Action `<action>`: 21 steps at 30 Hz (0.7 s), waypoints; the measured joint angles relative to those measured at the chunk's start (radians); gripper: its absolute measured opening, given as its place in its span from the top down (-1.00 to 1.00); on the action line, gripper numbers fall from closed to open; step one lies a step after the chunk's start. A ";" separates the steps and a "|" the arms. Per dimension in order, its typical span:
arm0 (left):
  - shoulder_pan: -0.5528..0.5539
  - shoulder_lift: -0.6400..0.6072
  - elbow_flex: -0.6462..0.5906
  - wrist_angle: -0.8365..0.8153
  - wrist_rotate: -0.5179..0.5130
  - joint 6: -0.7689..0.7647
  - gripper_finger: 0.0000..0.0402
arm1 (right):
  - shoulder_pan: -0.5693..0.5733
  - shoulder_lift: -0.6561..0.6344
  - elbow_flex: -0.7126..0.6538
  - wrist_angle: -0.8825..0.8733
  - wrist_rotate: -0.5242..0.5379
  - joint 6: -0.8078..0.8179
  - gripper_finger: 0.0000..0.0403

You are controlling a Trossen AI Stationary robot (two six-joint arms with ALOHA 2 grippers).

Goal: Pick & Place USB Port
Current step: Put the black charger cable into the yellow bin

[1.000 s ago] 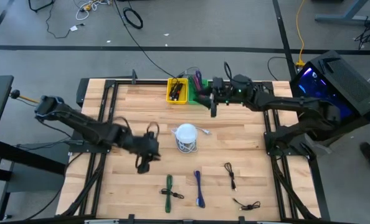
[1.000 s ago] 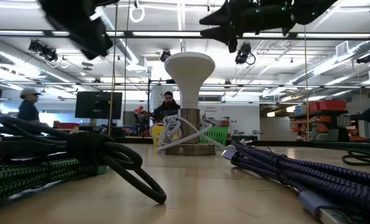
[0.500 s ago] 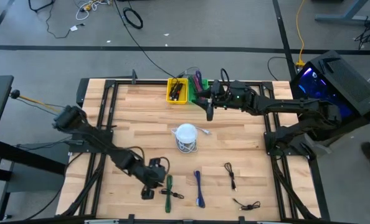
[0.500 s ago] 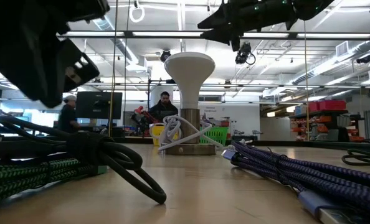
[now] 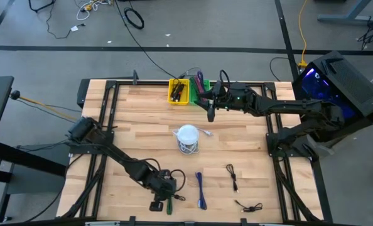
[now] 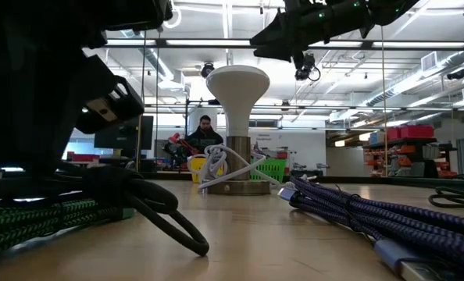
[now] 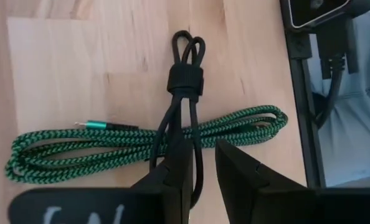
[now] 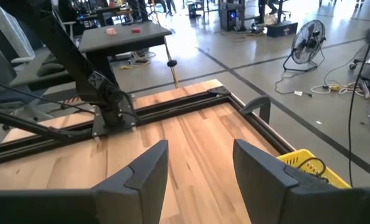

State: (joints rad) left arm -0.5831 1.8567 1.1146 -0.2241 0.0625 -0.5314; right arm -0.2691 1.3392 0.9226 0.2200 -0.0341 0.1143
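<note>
Near the table's front edge lies a green braided USB cable (image 7: 141,140) in a flat coil. A black strapped cable bundle (image 7: 184,81) lies across its middle. My left gripper (image 7: 200,186) hangs low just beside them (image 5: 157,204). It is narrowly open, and the black bundle's strands run toward the gap between its fingers; I cannot tell whether they touch. My right gripper (image 8: 200,168) is open with nothing between its fingers, held high over the far side by the bins (image 5: 210,112).
A white lamp-shaped stand (image 5: 188,138) wrapped in white cable sits mid-table. A blue cable (image 5: 201,189) and two small black cables (image 5: 232,176) (image 5: 249,206) lie near the front right. Yellow (image 5: 178,91) and green (image 5: 202,88) bins stand at the far edge.
My left gripper has swept from the table's left-middle toward the near edge and to the right. It has sunk and tipped more steeply downward, ending low beside the green and black cables. Its finger gap looks unchanged. The cables have not moved.
</note>
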 joint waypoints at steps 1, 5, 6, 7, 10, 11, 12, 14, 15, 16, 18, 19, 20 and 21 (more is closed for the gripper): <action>0.000 0.003 0.001 0.002 0.005 0.001 0.64 | 0.000 0.000 0.000 0.000 0.000 0.000 0.11; 0.004 0.004 0.002 0.004 0.010 0.002 0.64 | 0.000 0.000 0.000 -0.002 0.000 -0.003 0.11; 0.004 0.004 0.002 0.003 0.006 0.009 0.64 | 0.000 0.000 0.000 -0.003 0.000 -0.007 0.11; 0.005 0.004 0.002 0.000 -0.002 0.020 0.64 | 0.000 0.000 0.000 -0.004 0.000 -0.008 0.11; 0.007 0.006 0.002 -0.006 -0.007 0.040 0.64 | 0.000 0.000 0.000 -0.005 0.000 -0.008 0.11; 0.008 0.008 0.002 -0.005 -0.007 0.040 0.64 | 0.000 0.000 0.000 -0.005 0.000 -0.008 0.11; 0.008 0.010 0.002 -0.007 -0.009 0.039 0.64 | 0.000 0.000 0.000 -0.005 0.000 -0.008 0.11; 0.009 0.010 0.002 -0.006 -0.016 0.039 0.64 | 0.000 0.000 0.000 -0.005 0.000 -0.008 0.11; 0.009 0.010 0.002 -0.007 -0.018 0.037 0.65 | 0.000 0.000 0.000 -0.005 0.000 -0.008 0.11; 0.010 0.010 0.002 -0.007 -0.019 0.026 0.66 | 0.000 0.000 0.000 -0.005 0.000 -0.008 0.11; 0.011 0.010 0.002 -0.009 -0.019 0.006 0.73 | 0.000 0.000 0.000 -0.005 0.000 -0.008 0.11; 0.011 0.010 0.002 -0.010 -0.017 0.002 0.81 | 0.000 0.000 0.000 -0.005 0.000 -0.008 0.11; 0.011 0.010 0.002 -0.011 -0.011 0.001 0.89 | 0.000 0.000 0.000 -0.005 0.000 -0.008 0.11; 0.011 0.010 0.002 -0.011 -0.005 -0.001 0.93 | 0.000 0.000 0.000 -0.006 0.000 -0.008 0.11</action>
State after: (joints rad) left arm -0.5724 1.8664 1.1164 -0.2349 0.0575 -0.5322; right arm -0.2695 1.3396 0.9226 0.2142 -0.0345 0.1060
